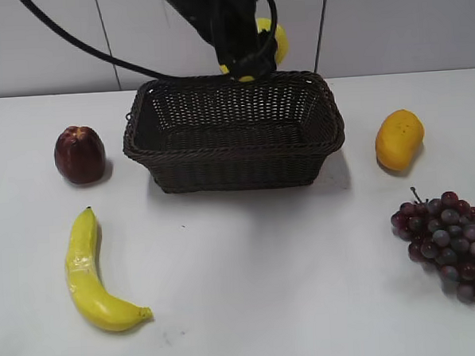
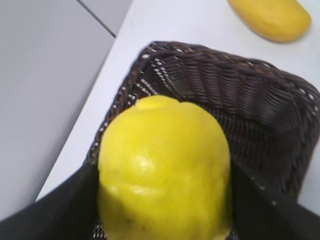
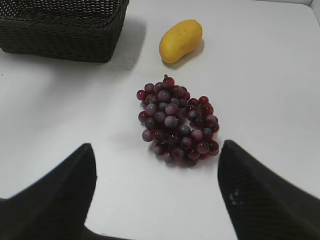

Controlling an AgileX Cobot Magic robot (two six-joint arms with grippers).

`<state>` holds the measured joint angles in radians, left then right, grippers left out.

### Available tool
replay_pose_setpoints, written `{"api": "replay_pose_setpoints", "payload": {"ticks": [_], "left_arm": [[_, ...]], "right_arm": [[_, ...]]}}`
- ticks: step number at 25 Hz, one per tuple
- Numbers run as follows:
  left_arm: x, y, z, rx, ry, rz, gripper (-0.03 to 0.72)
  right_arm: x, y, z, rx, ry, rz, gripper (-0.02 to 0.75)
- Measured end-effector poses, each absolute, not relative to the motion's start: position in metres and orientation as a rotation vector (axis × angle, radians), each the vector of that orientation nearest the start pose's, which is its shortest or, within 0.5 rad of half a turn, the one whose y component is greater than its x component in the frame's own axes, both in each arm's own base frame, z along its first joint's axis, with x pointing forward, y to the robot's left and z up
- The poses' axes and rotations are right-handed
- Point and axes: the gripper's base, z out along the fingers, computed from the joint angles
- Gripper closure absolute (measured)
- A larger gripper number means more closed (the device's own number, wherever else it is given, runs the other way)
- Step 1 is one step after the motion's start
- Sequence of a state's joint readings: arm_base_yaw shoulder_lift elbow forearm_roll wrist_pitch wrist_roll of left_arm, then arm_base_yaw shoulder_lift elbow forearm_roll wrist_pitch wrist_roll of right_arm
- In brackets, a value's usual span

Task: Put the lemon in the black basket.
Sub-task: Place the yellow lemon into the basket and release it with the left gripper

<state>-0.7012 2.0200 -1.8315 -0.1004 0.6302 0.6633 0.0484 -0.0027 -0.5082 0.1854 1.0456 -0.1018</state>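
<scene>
My left gripper (image 1: 243,58) is shut on the bright yellow lemon (image 1: 276,40) and holds it in the air above the far rim of the black basket (image 1: 235,158). In the left wrist view the lemon (image 2: 165,170) fills the space between the two black fingers, with the basket (image 2: 250,100) open and empty beneath it. My right gripper (image 3: 155,165) is open and empty above the table, just in front of the grapes; it is out of the exterior view.
A dark red apple (image 1: 79,154) and a banana (image 1: 91,273) lie left of the basket. An orange-yellow mango (image 1: 399,140) and a bunch of purple grapes (image 1: 452,242) lie on its right. The white wall stands close behind the basket.
</scene>
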Motion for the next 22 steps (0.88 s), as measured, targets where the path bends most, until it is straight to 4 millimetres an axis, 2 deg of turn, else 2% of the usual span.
{"api": "replay_pose_setpoints", "payload": {"ticks": [3, 6, 10, 16, 19, 22], "left_arm": [[0.378, -0.304, 0.299, 1.219, 1.842, -0.24, 0.137], [0.388, -0.305, 0.291, 1.122, 1.847, -0.295, 0.137], [0.396, -0.312, 0.258, 1.122, 1.924, -0.33, 0.137], [0.406, -0.319, 0.195, 1.168, 2.05, -0.334, 0.137], [0.409, -0.319, 0.173, 1.183, 2.093, -0.33, 0.137], [0.413, -0.315, 0.163, 1.169, 2.119, -0.331, 0.137]], "right_arm": [[-0.007, 0.014, 0.282, -0.159, 2.004, 0.184, 0.167], [-0.007, 0.014, 0.282, -0.159, 2.004, 0.184, 0.167], [-0.007, 0.014, 0.282, -0.159, 2.004, 0.184, 0.167], [-0.007, 0.014, 0.282, -0.159, 2.004, 0.184, 0.167], [-0.007, 0.014, 0.282, -0.159, 2.004, 0.184, 0.167], [-0.007, 0.014, 0.282, -0.159, 2.004, 0.184, 0.167]]}}
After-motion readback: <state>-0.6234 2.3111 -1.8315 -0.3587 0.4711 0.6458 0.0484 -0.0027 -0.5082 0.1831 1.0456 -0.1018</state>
